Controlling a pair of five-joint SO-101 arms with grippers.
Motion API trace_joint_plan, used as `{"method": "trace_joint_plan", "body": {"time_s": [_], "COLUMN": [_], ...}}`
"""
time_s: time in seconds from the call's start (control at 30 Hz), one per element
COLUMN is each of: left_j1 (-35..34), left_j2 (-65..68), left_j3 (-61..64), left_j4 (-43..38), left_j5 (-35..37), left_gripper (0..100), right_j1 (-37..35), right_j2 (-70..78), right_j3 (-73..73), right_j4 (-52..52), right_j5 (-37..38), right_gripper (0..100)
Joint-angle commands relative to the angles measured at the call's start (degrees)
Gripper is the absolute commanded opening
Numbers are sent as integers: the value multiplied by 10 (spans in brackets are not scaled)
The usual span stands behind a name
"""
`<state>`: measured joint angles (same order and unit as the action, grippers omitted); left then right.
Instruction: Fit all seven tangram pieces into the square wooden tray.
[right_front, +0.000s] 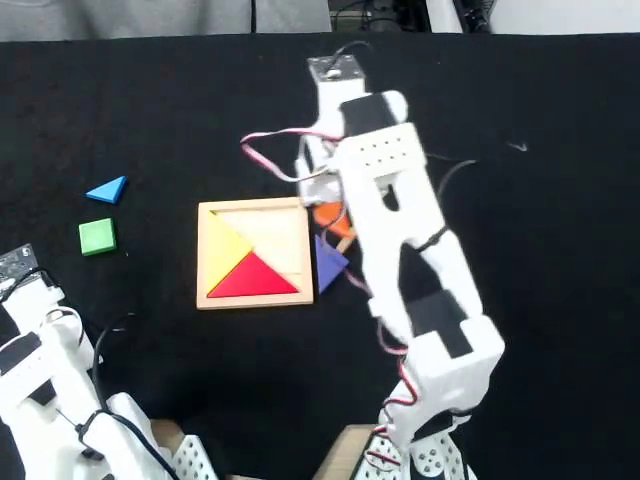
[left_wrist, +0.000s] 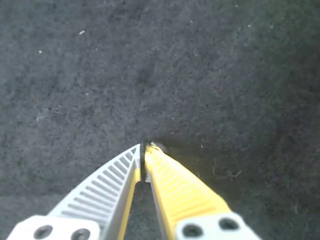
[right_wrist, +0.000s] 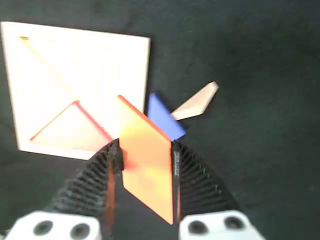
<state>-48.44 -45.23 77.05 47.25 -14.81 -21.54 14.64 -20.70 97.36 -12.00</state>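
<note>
The square wooden tray (right_front: 300, 215) (right_wrist: 142, 50) lies mid-table and holds a yellow triangle (right_front: 222, 248) and a red triangle (right_front: 255, 275). My right gripper (right_front: 325, 205) (right_wrist: 145, 145) hangs just past the tray's right edge, shut on an orange parallelogram (right_wrist: 147, 170) (right_front: 329, 213) held flat. Below it on the cloth lie a purple-blue triangle (right_front: 329, 262) (right_wrist: 162, 117) and a pale tan piece (right_wrist: 197, 102). A small blue triangle (right_front: 107, 189) and a green square (right_front: 97, 236) sit far left. My left gripper (left_wrist: 144, 149) is shut and empty over bare black cloth.
The black cloth (right_front: 520, 250) covers the whole table. The left arm (right_front: 40, 350) stands at the front left corner. The right arm (right_front: 420, 270) stretches from the front edge up across the area right of the tray.
</note>
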Motion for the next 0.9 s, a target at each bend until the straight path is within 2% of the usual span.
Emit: {"method": "trace_joint_plan", "body": {"time_s": [0.0, 0.23, 0.33, 0.57, 0.73, 0.87], "left_j1": [4, 4, 4, 4, 4, 4], "left_j2": [-9, -9, -9, -9, -9, -9], "left_j3": [-2, -2, -2, -3, -3, -3], "left_j4": [-6, -6, -6, -6, -6, -6], "left_j5": [-4, -4, -4, -4, -4, -4], "left_gripper": [30, 30, 30, 30, 30, 30], "right_j1": [-35, -97, -119, -103, -101, -89], "right_j2": [-32, 1, 27, 45, 43, 42], "right_j3": [-31, -21, 16, 98, 184, 217], "right_j4": [10, 6, -32, -164, -244, -268], "right_j5": [-47, -98, -110, -182, -188, -188], "right_gripper": [15, 15, 13, 11, 11, 11]}}
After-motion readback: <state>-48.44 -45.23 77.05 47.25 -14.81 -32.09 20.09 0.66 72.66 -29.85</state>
